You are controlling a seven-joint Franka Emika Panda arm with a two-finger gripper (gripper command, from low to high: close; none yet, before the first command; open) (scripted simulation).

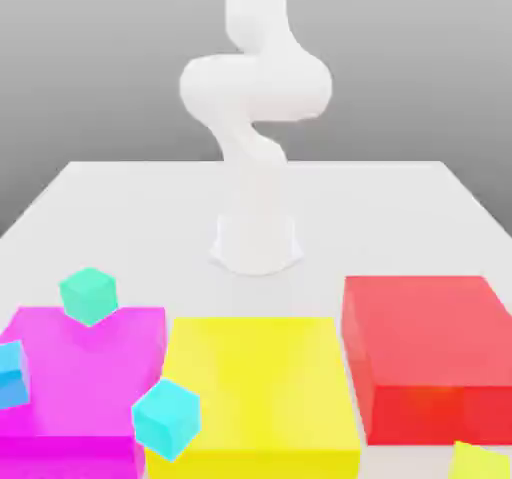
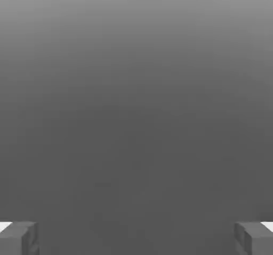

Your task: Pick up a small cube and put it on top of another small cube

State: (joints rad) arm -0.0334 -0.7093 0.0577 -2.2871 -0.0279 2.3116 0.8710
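The small cube (image 1: 482, 462), lime yellow-green, lies at the near edge on the exterior view's right, just in front of the red block, and is partly cut off by the picture's edge. In the hand view my gripper (image 2: 136, 239) is open: its two grey fingertips (image 2: 18, 238) stand far apart with nothing between them, and a plain grey background lies beyond. The white arm (image 1: 255, 87) rises from its base (image 1: 256, 247) at mid-table and bends upward out of the exterior view.
Three flat blocks lie in a row at the front: magenta (image 1: 80, 387), yellow (image 1: 255, 397), red (image 1: 430, 352). A mint-green cube (image 1: 88, 295) sits at the magenta block's far edge, a cyan cube (image 1: 167, 419) between magenta and yellow, a blue cube (image 1: 10, 375) at far left.
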